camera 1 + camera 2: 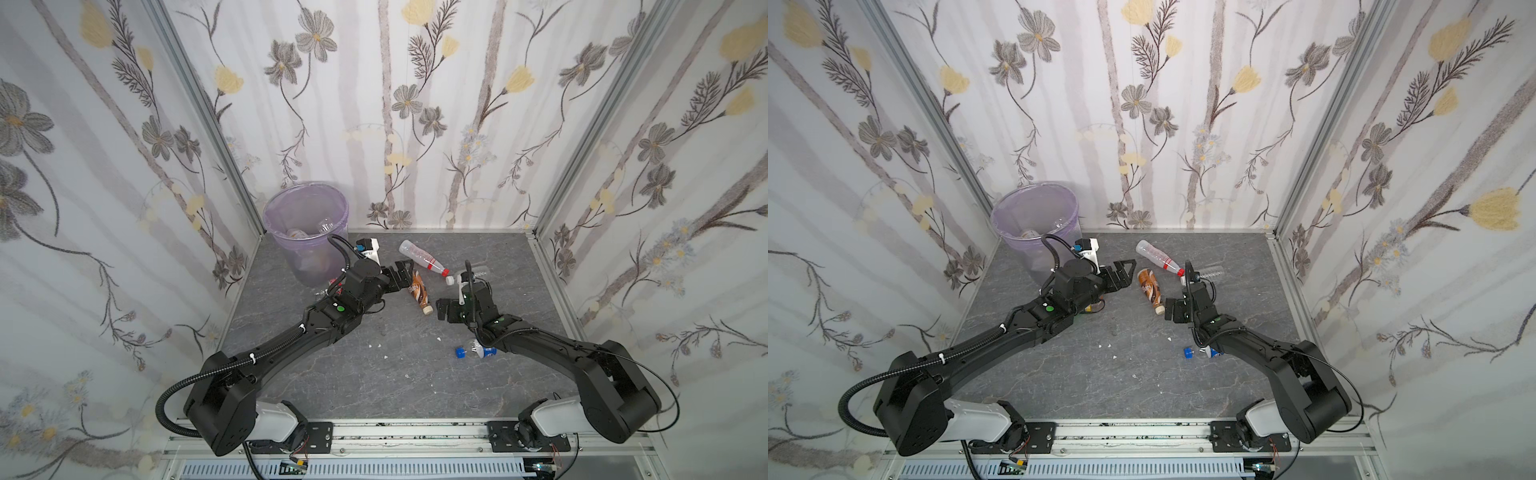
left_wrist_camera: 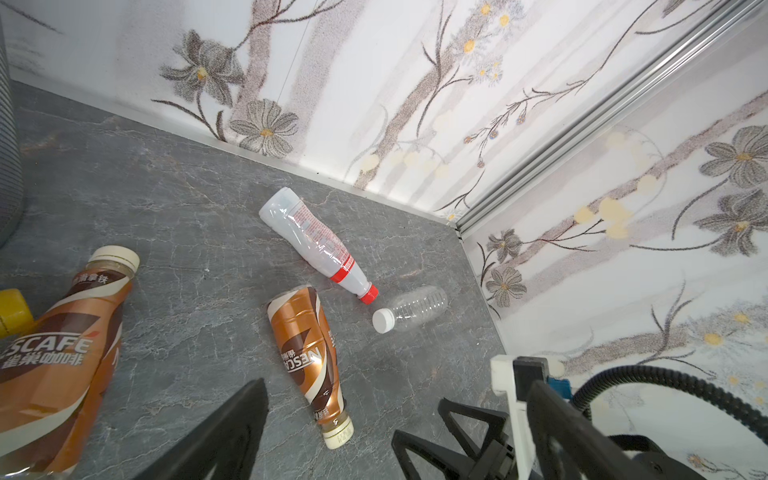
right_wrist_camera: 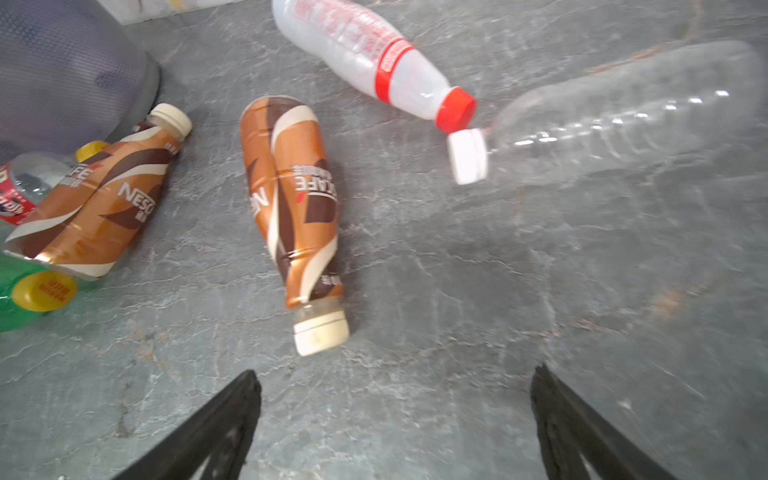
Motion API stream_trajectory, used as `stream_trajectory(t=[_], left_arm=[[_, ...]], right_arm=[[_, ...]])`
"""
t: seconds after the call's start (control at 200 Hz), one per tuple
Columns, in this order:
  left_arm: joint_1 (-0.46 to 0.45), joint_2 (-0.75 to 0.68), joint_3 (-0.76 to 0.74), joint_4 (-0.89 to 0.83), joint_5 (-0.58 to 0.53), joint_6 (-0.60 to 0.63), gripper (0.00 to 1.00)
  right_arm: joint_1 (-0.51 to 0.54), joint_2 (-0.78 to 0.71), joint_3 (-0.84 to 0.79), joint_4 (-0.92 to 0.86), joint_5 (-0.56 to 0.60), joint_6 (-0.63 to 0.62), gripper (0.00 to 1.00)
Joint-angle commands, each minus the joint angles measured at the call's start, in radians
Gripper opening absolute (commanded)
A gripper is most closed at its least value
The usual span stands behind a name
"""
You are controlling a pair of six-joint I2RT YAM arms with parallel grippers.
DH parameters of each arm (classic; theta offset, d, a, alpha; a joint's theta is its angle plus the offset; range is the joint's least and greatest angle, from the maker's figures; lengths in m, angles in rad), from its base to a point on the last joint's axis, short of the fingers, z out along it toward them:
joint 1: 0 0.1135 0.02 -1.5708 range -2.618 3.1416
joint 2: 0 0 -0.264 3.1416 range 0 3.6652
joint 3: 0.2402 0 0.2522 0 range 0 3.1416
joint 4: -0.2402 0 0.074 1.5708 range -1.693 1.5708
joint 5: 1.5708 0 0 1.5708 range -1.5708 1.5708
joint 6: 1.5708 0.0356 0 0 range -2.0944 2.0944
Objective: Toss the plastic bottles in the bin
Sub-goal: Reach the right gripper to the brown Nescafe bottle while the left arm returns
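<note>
The bin (image 1: pixel 305 208) (image 1: pixel 1036 208) stands at the back left with bottles inside. A brown coffee bottle (image 1: pixel 419 291) (image 1: pixel 1149 289) (image 2: pixel 305 345) (image 3: pixel 291 203) lies between my grippers. Behind it lie a red-capped bottle (image 1: pixel 422 257) (image 2: pixel 316 245) (image 3: pixel 374 62) and a clear white-capped bottle (image 1: pixel 1210 273) (image 2: pixel 415 309) (image 3: pixel 615 116). By the bin lie a second brown bottle (image 2: pixel 62 353) (image 3: pixel 99 203) and a green bottle (image 3: pixel 16 307). A blue-capped bottle (image 1: pixel 478 351) lies under my right arm. My left gripper (image 1: pixel 401 272) (image 2: pixel 374 415) and right gripper (image 1: pixel 444 309) (image 3: pixel 395 399) are open and empty.
Flowered walls close the grey table (image 1: pixel 374 374) on three sides. Small white scraps (image 1: pixel 376 345) lie on it. A clear red-labelled bottle (image 3: pixel 16 191) lies against the bin's foot. An aluminium rail (image 1: pixel 395 436) carries both arm bases at the front.
</note>
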Motion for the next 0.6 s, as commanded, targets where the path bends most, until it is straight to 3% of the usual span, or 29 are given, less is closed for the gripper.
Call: stream_trajectory(t=[0.0, 0.594], left_arm=[[0.001, -0.011, -0.012, 0.047, -0.01, -0.009, 1.0], [0.067, -0.051, -0.113, 0.087, 0.018, -0.081, 1.0]], right_arm=[[0.022, 0.081, 0.061, 0.058, -0.02, -0.009, 0.97], [0.081, 0.35, 0.238, 0.06, -0.038, 0.014, 0.76]])
